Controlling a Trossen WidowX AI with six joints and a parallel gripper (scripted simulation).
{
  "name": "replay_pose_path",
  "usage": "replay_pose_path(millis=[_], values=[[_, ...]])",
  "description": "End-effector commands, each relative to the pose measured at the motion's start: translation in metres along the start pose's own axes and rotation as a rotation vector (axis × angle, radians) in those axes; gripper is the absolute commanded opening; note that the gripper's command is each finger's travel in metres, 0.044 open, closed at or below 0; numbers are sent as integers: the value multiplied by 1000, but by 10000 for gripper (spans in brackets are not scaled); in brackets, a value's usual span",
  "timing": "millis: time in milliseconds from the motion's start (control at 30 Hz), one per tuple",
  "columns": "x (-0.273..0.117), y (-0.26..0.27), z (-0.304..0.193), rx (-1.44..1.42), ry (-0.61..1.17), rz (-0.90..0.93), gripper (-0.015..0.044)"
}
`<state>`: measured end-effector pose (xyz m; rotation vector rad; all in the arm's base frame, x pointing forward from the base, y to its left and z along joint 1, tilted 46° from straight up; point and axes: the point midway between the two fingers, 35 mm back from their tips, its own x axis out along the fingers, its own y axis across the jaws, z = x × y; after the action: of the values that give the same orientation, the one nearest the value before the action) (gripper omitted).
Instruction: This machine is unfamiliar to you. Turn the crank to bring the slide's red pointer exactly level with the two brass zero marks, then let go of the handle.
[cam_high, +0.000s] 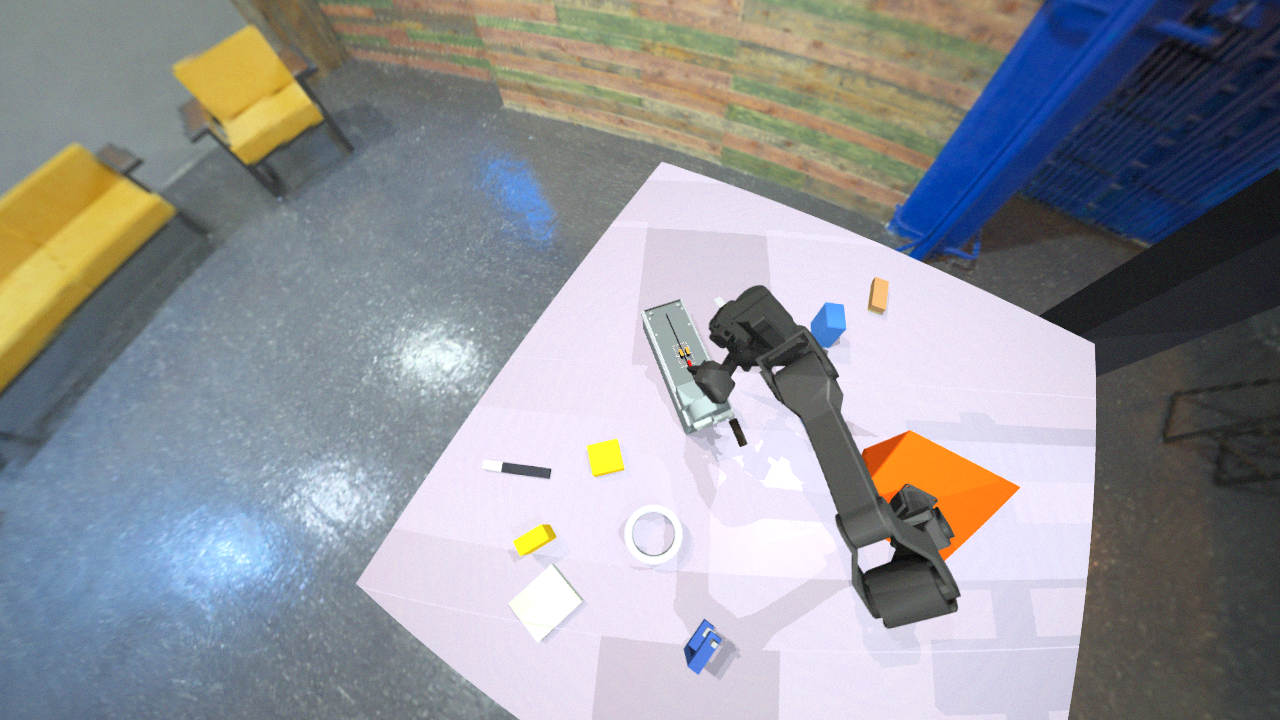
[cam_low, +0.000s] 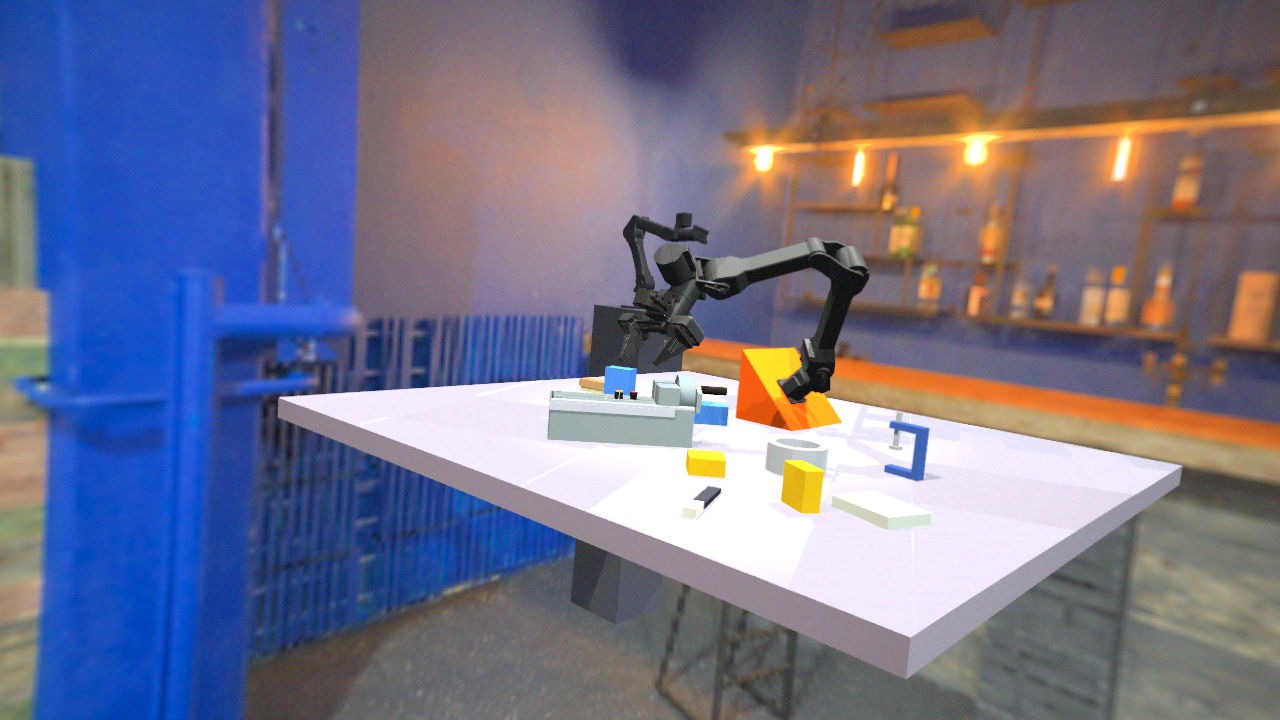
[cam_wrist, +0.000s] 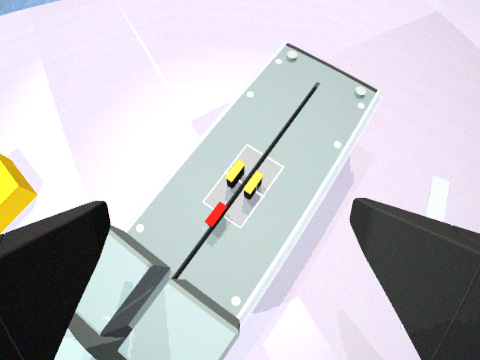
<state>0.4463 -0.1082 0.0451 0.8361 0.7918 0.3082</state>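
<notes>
The grey-green machine (cam_high: 661, 327) (cam_low: 617, 426) (cam_wrist: 305, 135) stands on the table. Its red pointer (cam_high: 689, 363) (cam_low: 633, 394) (cam_wrist: 216, 214) is out of level with the brass marks, one brass mark (cam_wrist: 235, 171) and the other brass mark (cam_wrist: 253, 182), lying on their crank-housing side. The dark crank handle (cam_high: 737, 432) (cam_low: 713, 390) sticks out beyond the housing end and is outside the wrist view. My gripper (cam_low: 640, 360) (cam_wrist: 232, 211) is open and empty, above the machine's slotted top and away from the handle. In the top view the arm hides part of the machine's side.
A blue block (cam_high: 828, 325) (cam_low: 619, 379) and an orange wedge (cam_high: 953, 474) (cam_low: 760, 394) stand beyond the machine. A light blue block (cam_low: 712, 412) lies near the handle. A yellow block (cam_high: 605, 457) (cam_low: 706, 463), a white ring (cam_high: 629, 534) and a blue clamp (cam_high: 700, 648) (cam_low: 920, 452) are on the table.
</notes>
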Motion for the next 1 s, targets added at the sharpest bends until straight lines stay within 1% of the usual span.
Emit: replay_pose_path(millis=[0,100,333,400,500,967], values=[[0,-1,0,4,-3,-5,440],[-3,-1,3,4,-2,-6,440],[-33,2,30,-1,-1,-4,440],[-37,3,33,-1,0,-3,440],[-39,9,30,23,4,-28,440],[-69,58,-6,242,2,-266,440]])
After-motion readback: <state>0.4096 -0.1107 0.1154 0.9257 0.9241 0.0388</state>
